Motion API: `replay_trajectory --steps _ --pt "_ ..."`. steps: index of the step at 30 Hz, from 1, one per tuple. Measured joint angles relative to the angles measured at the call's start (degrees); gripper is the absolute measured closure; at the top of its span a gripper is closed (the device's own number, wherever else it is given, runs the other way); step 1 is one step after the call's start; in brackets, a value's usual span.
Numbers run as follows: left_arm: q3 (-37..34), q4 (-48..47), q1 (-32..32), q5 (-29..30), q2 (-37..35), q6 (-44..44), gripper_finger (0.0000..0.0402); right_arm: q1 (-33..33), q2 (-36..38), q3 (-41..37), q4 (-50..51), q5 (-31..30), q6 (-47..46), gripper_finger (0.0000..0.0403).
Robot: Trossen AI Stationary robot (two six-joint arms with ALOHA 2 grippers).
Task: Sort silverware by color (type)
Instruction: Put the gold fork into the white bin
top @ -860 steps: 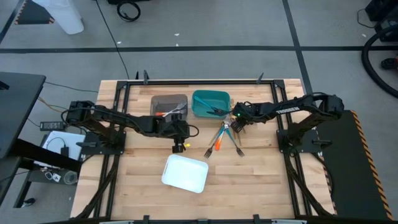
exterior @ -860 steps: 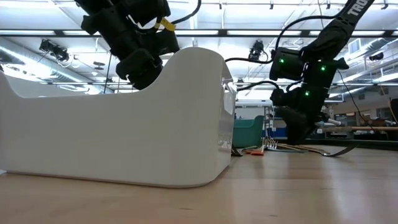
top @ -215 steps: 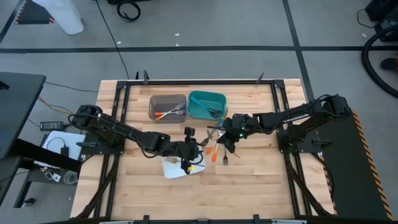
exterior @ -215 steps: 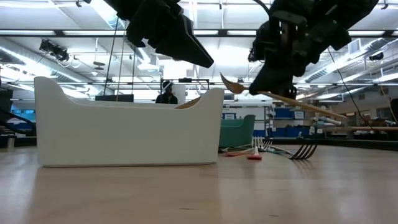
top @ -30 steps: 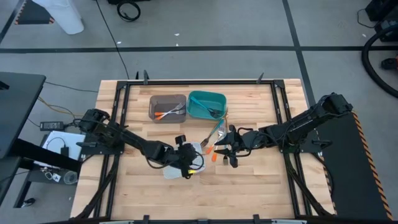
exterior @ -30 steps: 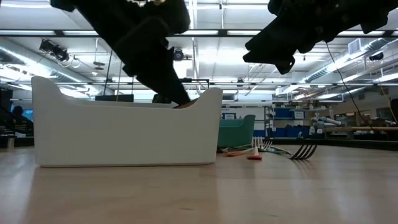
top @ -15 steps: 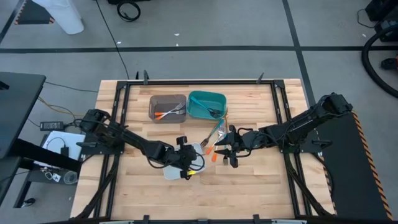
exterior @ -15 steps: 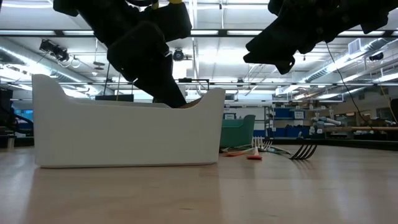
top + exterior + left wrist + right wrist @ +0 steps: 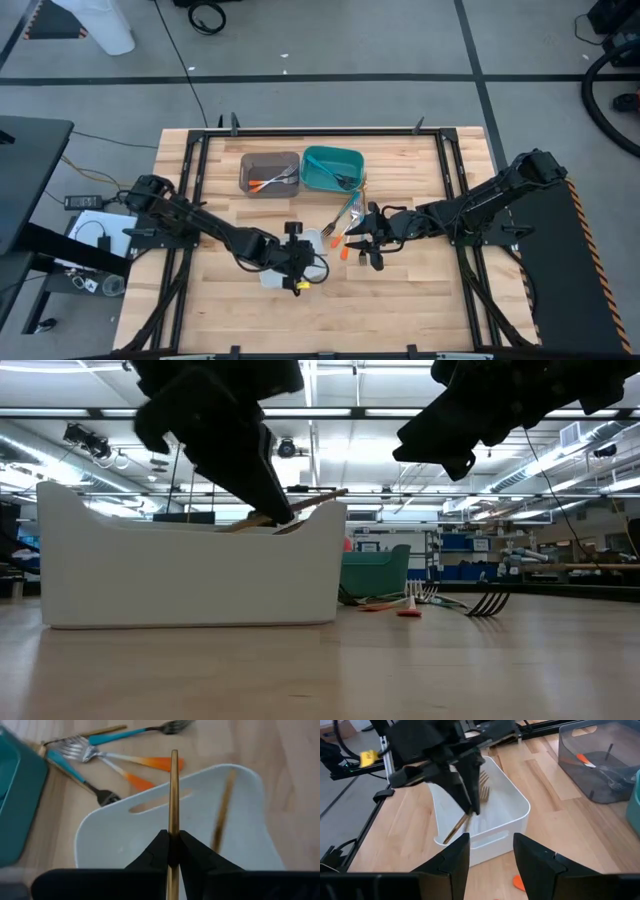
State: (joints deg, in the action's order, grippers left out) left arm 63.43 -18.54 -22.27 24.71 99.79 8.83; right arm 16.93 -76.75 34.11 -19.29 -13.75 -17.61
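Note:
My left gripper hangs over the white tray, shut on a slim gold utensil. A second gold piece lies inside the tray. Loose silverware with teal and orange handles lies on the wood between the tray and the bins. My right gripper hovers above that pile, open with nothing between its fingers, and faces the tray. The utensil the left gripper has is a fork. My left gripper pinches the gold utensil's handle between its two fingertips. The fingers slant down from the table's left and cross the utensil, which runs on past them. The utensil is tilted, and its free end stands above the tray's rim.
A grey bin holding orange-handled pieces and a teal bin stand side by side at the far middle. Bare wood lies along the near edge and at both sides of the tray.
My left gripper has risen a little out of the tray and rolled at the wrist. The gold utensil has come up with it and now pokes above the tray's rim. The tray has slid slightly toward the table's left edge.

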Motion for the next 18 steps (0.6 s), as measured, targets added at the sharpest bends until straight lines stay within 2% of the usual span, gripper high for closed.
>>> replay_trajectory --steps 8,18 --pt "1.3 -1.0 0.0 -4.9 0.0 -3.2 0.0365 0.9 0.0 0.0 0.0 0.0 -0.2 0.0243" --pt "1.4 -2.8 -0.1 -5.5 0.0 1.8 0.0364 1.9 0.0 0.0 0.1 0.0 -0.2 0.0245"
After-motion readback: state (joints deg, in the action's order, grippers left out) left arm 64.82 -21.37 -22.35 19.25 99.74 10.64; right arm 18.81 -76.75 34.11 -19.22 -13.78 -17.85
